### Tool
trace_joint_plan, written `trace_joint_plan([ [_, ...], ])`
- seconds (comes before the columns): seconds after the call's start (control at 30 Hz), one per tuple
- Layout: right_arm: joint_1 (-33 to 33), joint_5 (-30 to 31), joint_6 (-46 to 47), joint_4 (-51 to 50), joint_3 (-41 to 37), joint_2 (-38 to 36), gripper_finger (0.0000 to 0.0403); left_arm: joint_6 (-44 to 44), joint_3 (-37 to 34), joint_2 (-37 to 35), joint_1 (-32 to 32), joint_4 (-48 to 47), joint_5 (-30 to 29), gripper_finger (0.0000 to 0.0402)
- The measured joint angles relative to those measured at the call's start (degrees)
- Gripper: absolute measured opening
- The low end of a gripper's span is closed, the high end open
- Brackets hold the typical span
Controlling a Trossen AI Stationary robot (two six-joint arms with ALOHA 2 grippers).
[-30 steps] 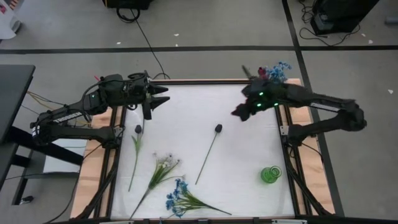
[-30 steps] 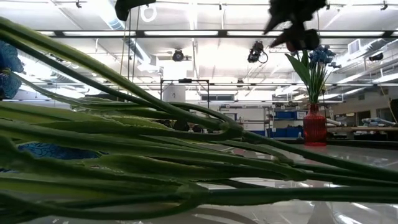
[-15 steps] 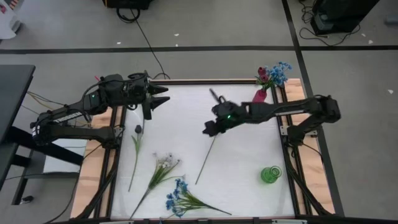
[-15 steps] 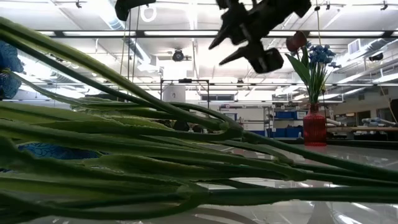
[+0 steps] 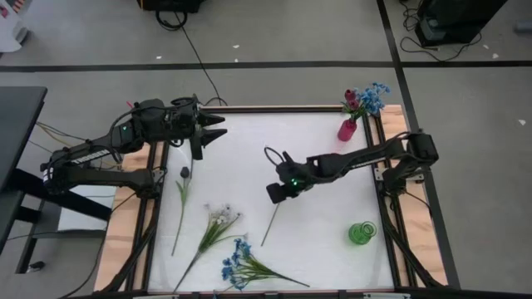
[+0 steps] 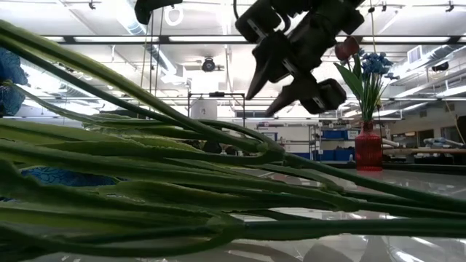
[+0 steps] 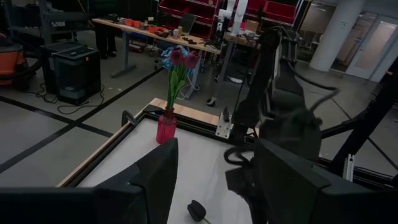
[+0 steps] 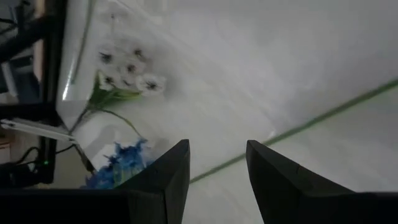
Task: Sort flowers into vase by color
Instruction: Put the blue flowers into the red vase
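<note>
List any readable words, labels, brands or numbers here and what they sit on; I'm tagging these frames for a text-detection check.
No text can be read in any view.
The white object at the high view's upper left edge may carry print, too small to read.
The bins and shelves far behind in the left wrist view show no legible labels.
The red vase, green vase and both arms bear no visible markings.
</note>
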Motion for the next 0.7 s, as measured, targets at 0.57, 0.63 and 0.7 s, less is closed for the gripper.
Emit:
trace_joint_plan([
  [0.57,13.06,7.2,-17.59,1.81,0.0,2.7,0.0166,0.01,0.0,0.0,-0.01,0.09,0.0,0.0218],
  [0.63,14.28,8.65,-19.04,3.37,0.0,2.62,0.0166,0.01,0.0,-0.02,0.01,0.11,0.0,0.0218],
  [0.7,15.09,8.88,-20.61,4.59,0.0,2.61,0.0166,0.01,0.0,-0.01,0.0,0.11,0.0,0.0218],
])
